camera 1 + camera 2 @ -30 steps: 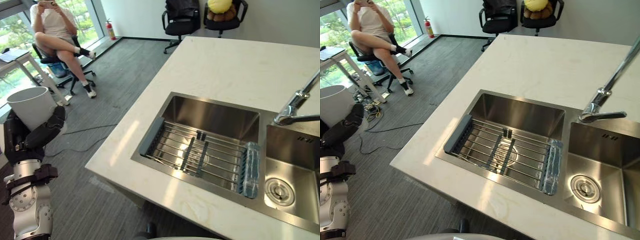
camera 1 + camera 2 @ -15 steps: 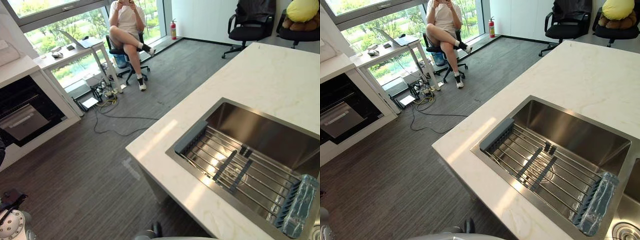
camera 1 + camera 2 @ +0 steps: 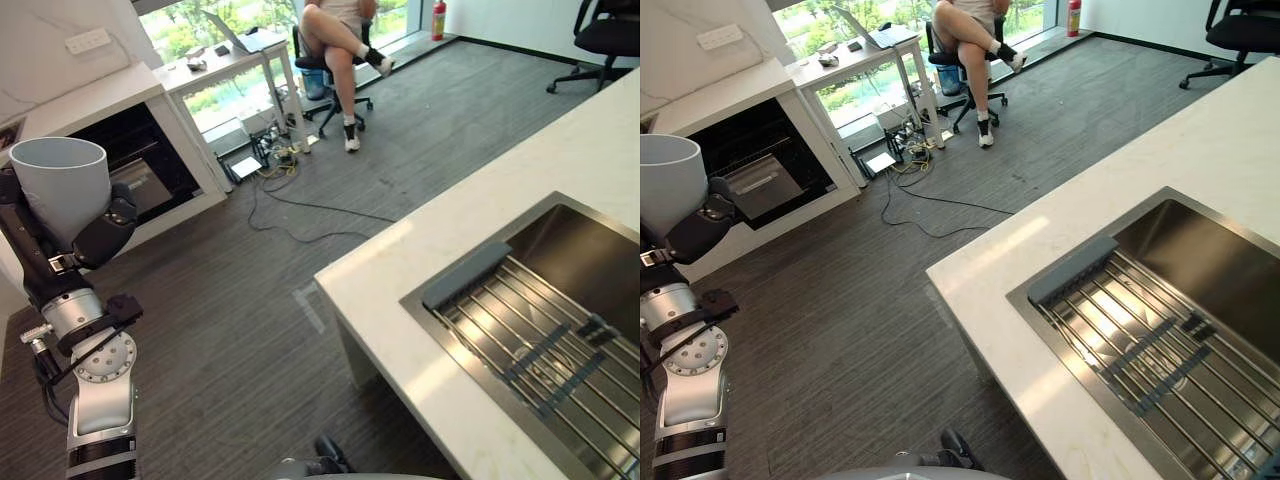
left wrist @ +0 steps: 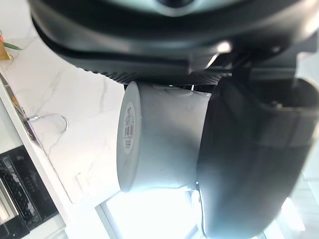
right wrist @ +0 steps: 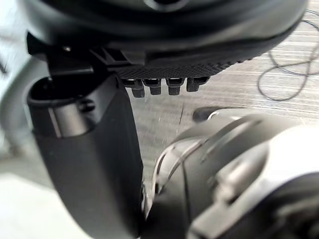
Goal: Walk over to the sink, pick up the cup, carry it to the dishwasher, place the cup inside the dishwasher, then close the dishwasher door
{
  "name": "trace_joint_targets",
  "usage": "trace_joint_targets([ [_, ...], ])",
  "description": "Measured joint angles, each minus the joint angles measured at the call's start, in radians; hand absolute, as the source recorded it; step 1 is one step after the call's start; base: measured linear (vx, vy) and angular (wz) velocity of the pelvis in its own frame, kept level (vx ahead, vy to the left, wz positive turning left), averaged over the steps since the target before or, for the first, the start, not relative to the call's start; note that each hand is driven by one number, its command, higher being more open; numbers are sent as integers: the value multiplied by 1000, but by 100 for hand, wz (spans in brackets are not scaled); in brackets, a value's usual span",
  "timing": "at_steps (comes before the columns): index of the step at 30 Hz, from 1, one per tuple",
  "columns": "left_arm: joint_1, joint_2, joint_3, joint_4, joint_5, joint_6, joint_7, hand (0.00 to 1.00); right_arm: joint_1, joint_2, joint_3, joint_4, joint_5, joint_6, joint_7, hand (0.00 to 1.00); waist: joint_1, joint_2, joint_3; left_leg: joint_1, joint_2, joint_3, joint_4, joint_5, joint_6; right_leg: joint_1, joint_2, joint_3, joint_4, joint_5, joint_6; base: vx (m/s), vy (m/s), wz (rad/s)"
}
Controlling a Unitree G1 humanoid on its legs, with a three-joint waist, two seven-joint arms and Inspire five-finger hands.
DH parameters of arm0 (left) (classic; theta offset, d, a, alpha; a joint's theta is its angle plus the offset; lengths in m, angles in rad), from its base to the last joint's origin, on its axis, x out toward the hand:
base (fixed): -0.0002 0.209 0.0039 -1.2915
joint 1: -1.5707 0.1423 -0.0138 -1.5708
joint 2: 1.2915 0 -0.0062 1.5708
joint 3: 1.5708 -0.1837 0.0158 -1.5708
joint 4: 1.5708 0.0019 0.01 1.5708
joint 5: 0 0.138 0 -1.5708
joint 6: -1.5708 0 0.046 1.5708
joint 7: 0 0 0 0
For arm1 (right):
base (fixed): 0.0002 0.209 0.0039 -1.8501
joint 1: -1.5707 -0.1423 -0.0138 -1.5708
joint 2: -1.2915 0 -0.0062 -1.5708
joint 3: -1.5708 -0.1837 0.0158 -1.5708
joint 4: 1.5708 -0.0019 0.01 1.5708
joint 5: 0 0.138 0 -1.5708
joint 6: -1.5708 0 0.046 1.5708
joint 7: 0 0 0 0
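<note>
Now: white cup (image 3: 62, 185) base hidden by left hand (image 3: 100, 232) clamped round it | sink (image 3: 580, 235) cut off at edge | cup upright, mouth up, well apart from countertop (image 3: 400, 290) | right hand (image 5: 199, 35) grip: can't tell

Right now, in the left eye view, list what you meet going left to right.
The cup in the left hand → desk → person → sink.

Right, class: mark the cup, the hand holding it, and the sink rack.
cup (image 3: 60, 195): left eye view, side wall.
left hand (image 3: 104, 228): left eye view, thumb.
sink rack (image 3: 1072, 270): right eye view, grey end strip.
</note>
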Motion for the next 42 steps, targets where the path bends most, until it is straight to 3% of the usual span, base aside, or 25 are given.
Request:
trace_joint_targets([
  [3,1,-76,-2,-40,-16,-1,42,0,-39,1,-3,-12,-48,56,-3,100,26,-11,14,20,-64,-71,-74,2,15,6,-60,-43,115,13,-31,-37,130,85],
  [5,-1,-105,-46,-46,-30,0,58,0,-54,-17,-15,-29,-104,89,6,100,24,-18,35,44,-95,-99,-78,-57,-8,12,-128,-41,269,62,-107,10,135,115],
  [6,-6,-110,-84,-46,-34,1,57,0,-54,-12,-20,-27,-120,92,15,100,15,-49,51,55,-105,-82,-33,-133,-14,-3,-183,11,359,101,-170,90,141,169],
  [7,-36,-114,-155,-50,-51,0,57,0,-53,-21,-38,-44,-122,89,37,100,13,-38,65,15,-70,-133,104,-118,49,-49,-169,195,485,62,-190,110,106,237],
  [8,-56,-140,-234,-47,-71,0,46,0,-64,-19,-64,-39,-123,94,55,100,-9,-46,67,18,-100,-245,107,-119,63,-97,-70,391,509,-36,-173,118,74,262],
  [9,-66,-167,-285,-40,-81,1,38,0,-68,-24,-69,-27,-124,95,60,100,-30,-39,71,29,-113,-315,79,-110,22,-127,12,477,506,-72,-183,132,54,309],
  [10,-77,-194,-375,-12,-86,-1,13,0,-73,3,-66,0,-135,86,85,100,-40,-113,87,-15,-130,-359,271,-230,-39,-223,57,665,511,-120,-174,157,-31,264],
  [11,-74,-177,-443,5,-85,-9,0,0,-67,25,-56,-7,-139,65,106,100,-28,-138,94,-86,-21,-428,607,-358,68,-290,63,784,495,-156,-99,146,-1,231],
  [12,-73,-186,-473,15,-85,-7,-9,0,-56,19,-61,-11,-136,52,119,100,-27,-101,86,-56,53,-541,530,-391,-83,-308,115,828,468,-177,-73,134,-3,194],
  [13,-76,-185,-526,59,-85,4,-39,0,-73,35,-43,19,-141,54,132,100,-29,-154,91,-31,-20,-604,522,-383,-64,-321,120,971,402,-189,-52,132,27,172],
  [14,-76,-192,-559,77,-87,10,-50,0,-70,36,-25,21,-140,57,140,100,-29,-156,88,-23,-36,-650,510,-376,-60,-332,145,1020,378,-189,-51,195,-74,218],
  [15,-59,-193,-612,86,-100,14,-87,0,-79,40,-15,23,-138,58,143,100,-30,-147,87,-4,-45,-712,473,-361,-67,-356,207,1104,341,-180,-36,183,-120,185],
  [16,-43,-189,-640,85,-116,11,-130,0,-86,35,-9,34,-138,60,138,100,-29,-140,80,11,-47,-745,453,-356,-70,-360,228,1116,274,-155,-16,291,-221,223],
  [17,-40,-187,-676,82,-137,11,-195,0,-93,21,19,40,-139,74,138,100,-20,-167,54,20,-53,-735,449,-355,-71,-350,211,1062,156,-41,-38,331,-258,202],
  [18,-35,-201,-696,81,-168,14,-233,0,-95,15,27,39,-138,91,136,100,-19,-148,36,22,-42,-704,465,-362,-91,-308,195,998,142,-58,-18,347,-259,173],
  [19,-30,-202,-711,78,-179,14,-251,0,-95,6,27,38,-137,92,136,100,-19,-135,22,21,-33,-684,462,-356,-102,-292,194,971,129,-57,-19,240,-142,112],
  [22,-17,-180,-769,41,-243,15,-359,0,-103,-3,31,38,-109,104,147,100,3,-123,-26,76,-25,-616,338,-296,-153,-231,170,887,106,-55,-22,239,-108,96],
  [24,-13,-170,-812,8,-261,12,-426,0,-103,7,31,38,-67,104,148,100,-1,-126,-62,116,-13,-520,233,-240,-143,-206,164,824,113,-47,-36,240,-96,121],
  [25,-19,-171,-832,-10,-267,5,-459,0,-107,10,22,38,-24,109,144,100,-2,-108,-68,142,6,-489,192,-212,-127,-250,173,808,236,-36,-53,172,-74,96],
  [26,-29,-177,-836,-7,-283,-13,-480,0,-114,1,20,38,4,106,141,100,-4,-73,-60,159,42,-498,178,-211,-128,-294,208,808,237,-131,-63,145,-86,77],
  [27,-35,-176,-832,-6,-284,-14,-485,0,-115,1,22,37,10,106,135,100,-4,-77,-68,164,53,-503,174,-211,-131,-287,227,809,108,-120,-70,119,-127,47],
  [28,-66,-154,-819,-6,-305,-16,-488,0,-121,10,31,38,13,106,121,100,-2,-108,-59,191,44,-492,159,-213,-145,-264,219,806,-110,114,-103,160,-190,44],
  [29,-71,-144,-811,14,-326,-18,-493,0,-129,3,37,68,13,105,116,100,-22,-85,-65,220,66,-489,134,-222,-163,-247,237,787,-95,106,-89,169,-190,36],
  [33,-70,-131,-785,22,-343,-11,-527,0,-146,-27,39,114,34,105,114,100,-30,-45,-65,258,92,-456,73,-205,-189,-229,268,798,-118,96,-108,101,-128,-9],
  [42,-53,-92,-719,49,-361,-14,-525,0,-153,-20,82,122,171,54,176,100,-41,-57,-53,285,102,-353,38,-203,-188,-203,305,891,-261,200,-118,-47,-15,-32],
])
